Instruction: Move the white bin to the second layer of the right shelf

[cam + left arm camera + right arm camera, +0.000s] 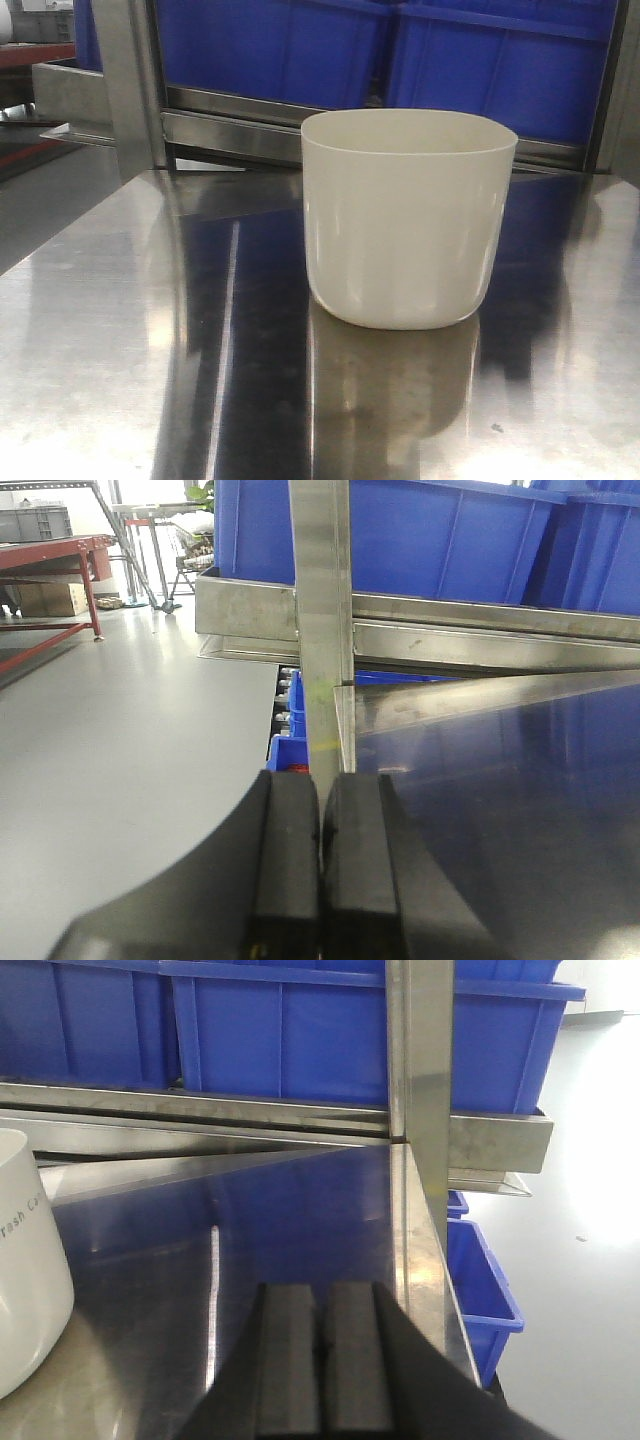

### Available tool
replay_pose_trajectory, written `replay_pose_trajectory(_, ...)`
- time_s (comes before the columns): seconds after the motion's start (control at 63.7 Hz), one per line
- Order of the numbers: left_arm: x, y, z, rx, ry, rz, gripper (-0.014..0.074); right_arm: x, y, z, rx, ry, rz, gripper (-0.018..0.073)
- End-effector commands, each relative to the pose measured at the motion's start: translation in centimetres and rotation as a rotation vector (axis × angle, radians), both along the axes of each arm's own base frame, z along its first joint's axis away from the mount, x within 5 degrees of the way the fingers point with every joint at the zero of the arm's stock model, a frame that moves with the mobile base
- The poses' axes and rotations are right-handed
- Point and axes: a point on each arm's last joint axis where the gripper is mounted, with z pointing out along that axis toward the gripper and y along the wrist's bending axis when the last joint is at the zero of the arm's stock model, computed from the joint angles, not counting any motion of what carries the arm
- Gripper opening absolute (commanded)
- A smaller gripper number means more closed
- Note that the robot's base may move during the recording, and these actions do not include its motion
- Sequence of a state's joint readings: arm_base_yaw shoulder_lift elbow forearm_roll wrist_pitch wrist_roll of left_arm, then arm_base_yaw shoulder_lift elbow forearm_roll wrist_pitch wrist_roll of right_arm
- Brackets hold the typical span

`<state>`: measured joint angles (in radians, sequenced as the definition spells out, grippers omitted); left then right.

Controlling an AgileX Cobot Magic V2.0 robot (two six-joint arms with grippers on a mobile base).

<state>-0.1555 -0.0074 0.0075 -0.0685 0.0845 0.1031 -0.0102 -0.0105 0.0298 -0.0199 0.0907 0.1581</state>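
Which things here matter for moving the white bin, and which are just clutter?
For the job: white bin; left gripper; right gripper, both shut, holding nothing.
Just there: blue crates; red-framed table; steel tabletop under the bin.

You have open bench [120,350] to the left, right and front of the white bin [408,215] — room there for a claw to pass. Behind the bin, a steel rail [235,130] and the blue crates [270,45] wall off the back. The left post [322,600] stands straight ahead of the left claw [321,785]; the right post [425,1060] rises just right of the right claw [322,1295].
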Motion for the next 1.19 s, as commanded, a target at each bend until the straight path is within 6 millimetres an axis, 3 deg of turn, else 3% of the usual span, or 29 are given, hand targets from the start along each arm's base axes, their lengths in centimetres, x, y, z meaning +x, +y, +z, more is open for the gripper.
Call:
replay_pose_trajectory(0.0,0.0,0.0,-0.4,-0.019,-0.059,0.000,0.0085,-0.3,0.0,1.4,-0.014,-0.120,-0.003,0.0051)
replay_pose_trajectory(0.926,0.0,0.0,-0.4,-0.019,-0.059,0.000,0.0085,-0.3,0.0,1.4,-0.014,-0.120,-0.003,0.0051)
replay_pose_trajectory(1.177,0.0,0.0,-0.4,-0.019,-0.059,0.000,0.0085,-0.4,0.0,2.4,-0.016,-0.233,0.000,0.0051)
